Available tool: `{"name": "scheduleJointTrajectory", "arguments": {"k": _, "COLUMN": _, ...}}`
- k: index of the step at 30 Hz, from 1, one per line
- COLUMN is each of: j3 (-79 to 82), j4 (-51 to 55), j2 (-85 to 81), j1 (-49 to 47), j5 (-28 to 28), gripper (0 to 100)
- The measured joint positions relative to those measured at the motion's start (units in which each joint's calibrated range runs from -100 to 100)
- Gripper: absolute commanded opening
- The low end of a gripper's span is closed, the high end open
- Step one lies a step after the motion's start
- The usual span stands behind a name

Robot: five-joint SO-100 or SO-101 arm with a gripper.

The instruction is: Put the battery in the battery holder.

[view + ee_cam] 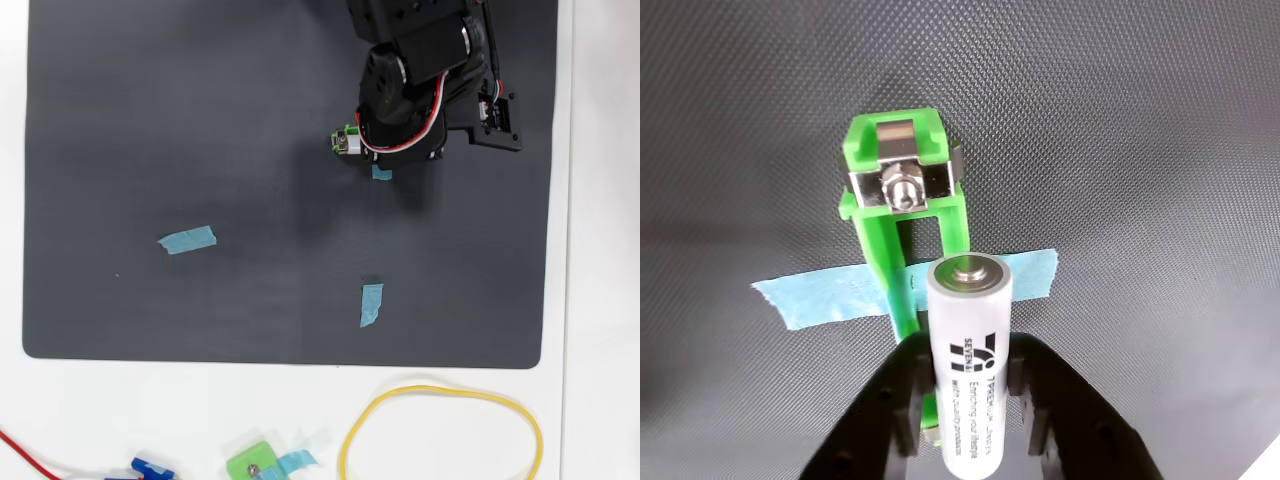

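Observation:
In the wrist view my gripper (970, 395) is shut on the battery (970, 360), a white cylinder with dark print, silver end cap facing up toward the camera. It hangs just above the near half of the battery holder (902, 215), a narrow bright green frame with a metal clip and nut at its far end, lying over a blue tape strip (830, 295). The holder's near end is hidden behind the battery and fingers (902, 400). In the overhead view the arm covers nearly all of this; only the holder's end (345, 141) and a bit of tape (381, 173) show.
A dark grey mat (200, 120) covers the table. Two loose blue tape pieces (187, 240) (371, 304) lie on it. Off the mat at the front are a yellow rubber band (440, 430), a squarish green piece with a screw (252, 465), and a red wire (30, 455).

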Motion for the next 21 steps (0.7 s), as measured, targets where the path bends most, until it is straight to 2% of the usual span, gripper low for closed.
{"name": "scheduleJointTrajectory", "arguments": {"k": 5, "j3": 0.1, "j4": 0.0, "j2": -4.8, "j1": 0.0, "j5": 0.0, "gripper": 0}}
{"name": "scheduleJointTrajectory", "arguments": {"k": 21, "j3": 2.7, "j4": 0.1, "j2": -6.3, "j1": 0.0, "j5": 0.0, "gripper": 0}}
